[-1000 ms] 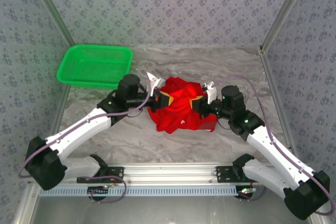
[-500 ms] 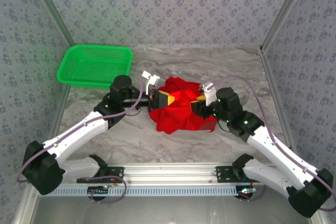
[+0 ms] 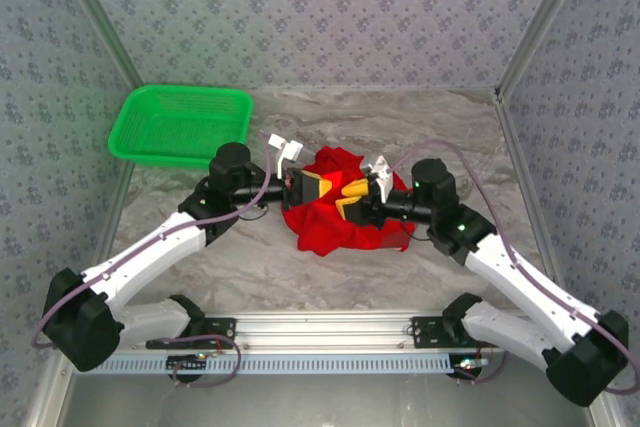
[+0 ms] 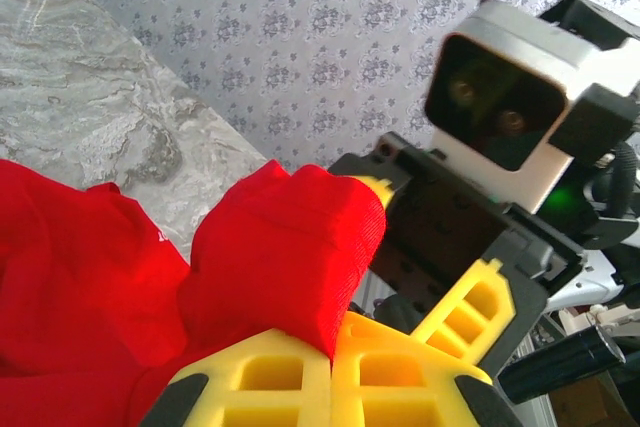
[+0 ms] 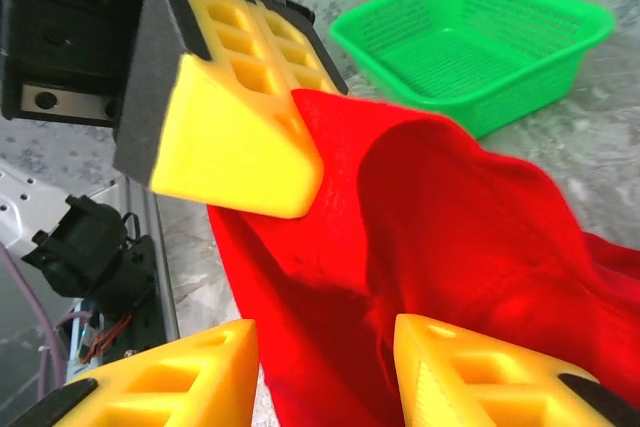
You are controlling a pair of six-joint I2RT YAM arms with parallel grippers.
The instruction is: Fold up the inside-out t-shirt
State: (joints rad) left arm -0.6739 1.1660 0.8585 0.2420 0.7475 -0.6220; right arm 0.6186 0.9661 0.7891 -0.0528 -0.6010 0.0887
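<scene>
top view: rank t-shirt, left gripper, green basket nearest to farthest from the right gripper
1. t-shirt, at the right gripper, table centre.
2. left gripper, just across the cloth, to the left.
3. green basket, back left corner.

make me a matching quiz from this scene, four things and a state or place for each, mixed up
Things:
1. left hand
2. right hand
3. t-shirt
4. green basket

States or places:
a. at the far left, nothing in it
b. open, fingers apart
c. shut, pinching red cloth
d. bunched up between the two hands

Pairs: 1-c, 2-b, 3-d, 4-a
</scene>
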